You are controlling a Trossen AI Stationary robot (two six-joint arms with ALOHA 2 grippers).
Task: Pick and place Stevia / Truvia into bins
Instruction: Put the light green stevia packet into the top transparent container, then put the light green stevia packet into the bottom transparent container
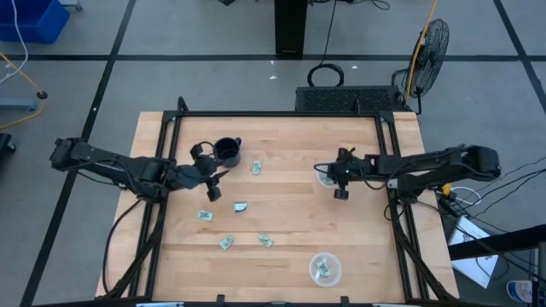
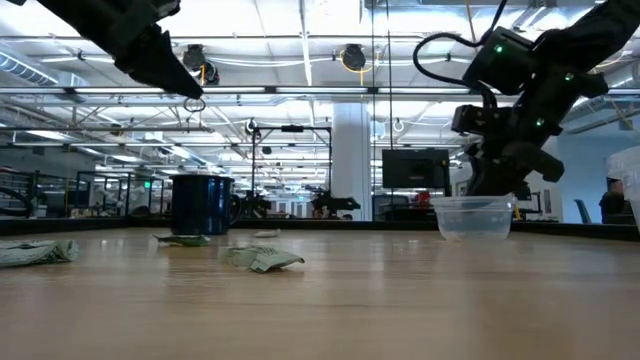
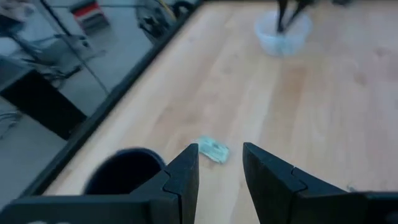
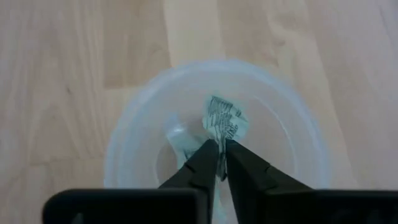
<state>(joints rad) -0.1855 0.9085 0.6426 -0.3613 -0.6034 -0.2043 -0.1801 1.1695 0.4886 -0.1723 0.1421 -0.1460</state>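
Several pale green and white sachets lie flat on the wooden table, among them one (image 1: 256, 168) near the black mug (image 1: 227, 153), one (image 1: 206, 216) and one (image 1: 266, 240). My left gripper (image 1: 212, 181) hovers open beside the mug, above the table; a sachet (image 3: 213, 149) lies just beyond its fingertips. My right gripper (image 1: 329, 173) hangs over the far clear cup (image 1: 321, 180), shut on a sachet (image 4: 222, 119). Another sachet (image 4: 177, 140) lies inside that cup. A second clear cup (image 1: 325, 268) with sachets in it stands near the near edge. My right gripper pinches the sachet by its lower edge (image 4: 219, 142) between the two fingertips, coming from above and pointing down. The sachet is clear of the table, held within the mouth of the far cup (image 4: 124, 143). Whether it touches the cup's bottom I cannot tell.
The black mug (image 2: 200, 203) stands close to my left gripper (image 2: 193, 102), on its far side. Black frame rails run along the table's left, right and far edges. Bare wood lies between the two arms in the table's middle.
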